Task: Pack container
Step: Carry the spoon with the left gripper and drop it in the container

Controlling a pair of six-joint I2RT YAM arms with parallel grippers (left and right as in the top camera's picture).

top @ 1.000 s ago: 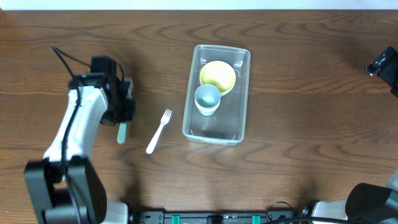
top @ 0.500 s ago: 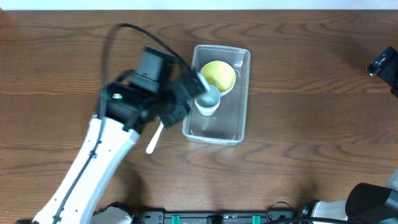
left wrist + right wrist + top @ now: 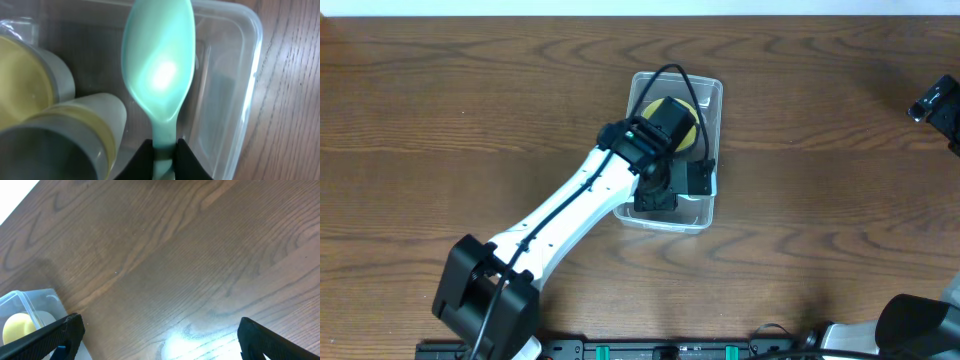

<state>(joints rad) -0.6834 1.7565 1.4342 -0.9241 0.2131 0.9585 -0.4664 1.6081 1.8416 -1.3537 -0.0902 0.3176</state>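
Observation:
The container (image 3: 712,92) is a clear rectangular tub in the middle of the table. A yellow bowl (image 3: 688,112) sits in its far end. My left gripper (image 3: 675,185) hangs over the tub's near half, shut on the handle of a mint-green spoon (image 3: 159,65). In the left wrist view the spoon's bowl points out over the tub's floor, with the container rim (image 3: 252,65) to its right. The yellow bowl (image 3: 20,85) and a grey cup (image 3: 60,145) lie to its left. My right gripper (image 3: 160,345) stands open over bare wood at the far right, holding nothing.
The left arm (image 3: 560,215) crosses the table diagonally and covers whatever lies beneath it. The right arm (image 3: 935,100) shows at the right edge. In the right wrist view the container's corner (image 3: 25,305) sits at the lower left.
The left arm has swung from the table's left side over to the container, carrying the green spoon. The right arm has not moved.

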